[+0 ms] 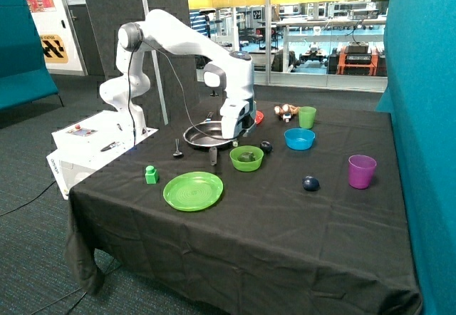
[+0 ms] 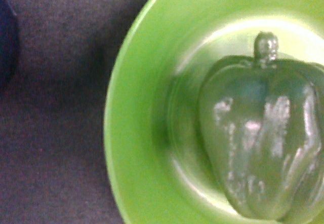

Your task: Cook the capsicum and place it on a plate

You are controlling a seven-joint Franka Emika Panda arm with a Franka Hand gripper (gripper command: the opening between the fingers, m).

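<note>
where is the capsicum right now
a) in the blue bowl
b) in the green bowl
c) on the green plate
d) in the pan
b: the capsicum lies inside the green bowl, seen close up in the wrist view; in the outside view a dark shape sits in that bowl next to the pan, not in it.

Outside view faces table; wrist view close above green bowl.
</note>
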